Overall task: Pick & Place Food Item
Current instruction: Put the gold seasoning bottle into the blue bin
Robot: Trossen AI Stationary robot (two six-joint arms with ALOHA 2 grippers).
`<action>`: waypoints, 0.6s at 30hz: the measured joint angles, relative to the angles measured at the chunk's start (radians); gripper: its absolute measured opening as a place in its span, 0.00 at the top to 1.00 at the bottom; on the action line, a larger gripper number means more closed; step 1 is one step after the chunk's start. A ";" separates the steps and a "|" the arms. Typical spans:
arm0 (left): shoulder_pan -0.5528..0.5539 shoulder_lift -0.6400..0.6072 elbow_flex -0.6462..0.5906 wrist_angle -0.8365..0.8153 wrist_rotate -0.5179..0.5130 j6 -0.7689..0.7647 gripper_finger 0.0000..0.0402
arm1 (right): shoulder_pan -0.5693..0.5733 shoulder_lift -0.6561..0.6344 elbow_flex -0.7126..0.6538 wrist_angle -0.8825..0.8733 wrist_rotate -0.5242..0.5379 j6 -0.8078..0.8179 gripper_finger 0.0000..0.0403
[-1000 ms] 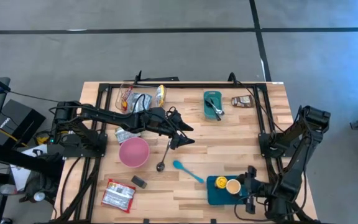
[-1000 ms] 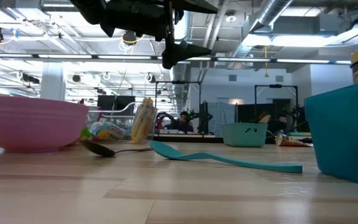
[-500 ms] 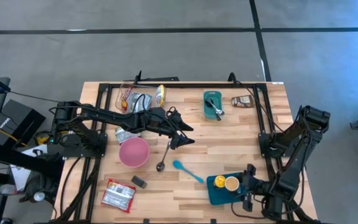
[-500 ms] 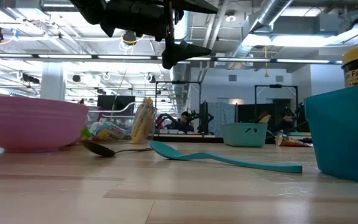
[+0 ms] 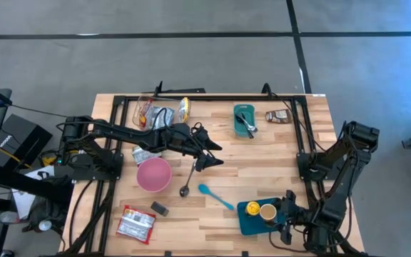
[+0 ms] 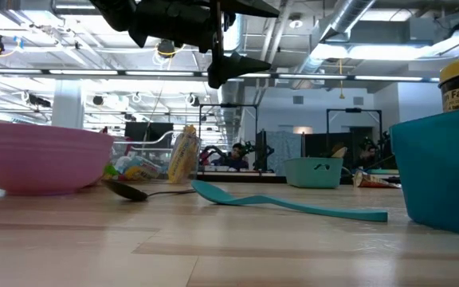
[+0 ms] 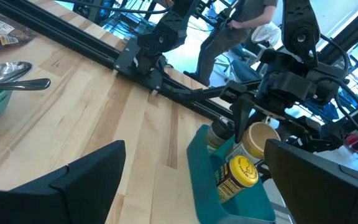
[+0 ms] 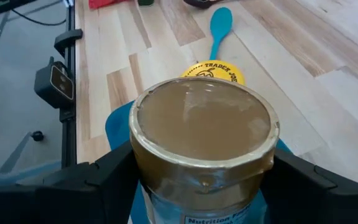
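high: straight down, whole table (image 5: pixel 262 153). low: tabletop level, facing room. Wrists close-in; all share teal bin (image 5: pixel 252 220).

Tan-lidded jar (image 8: pixel 202 134) upright, beside yellow-lidded jar (image 8: pixel 212 73), over teal bin (image 5: pixel 249 221)

grey concrete floor (image 5: pixel 191 57), exposed ceiling ducts (image 6: pixel 357 20), strip lights (image 6: pixel 405 77)
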 joint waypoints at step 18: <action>0.000 0.000 0.000 0.000 0.000 0.000 0.06 | 0.012 0.000 0.001 -0.065 0.073 0.099 0.32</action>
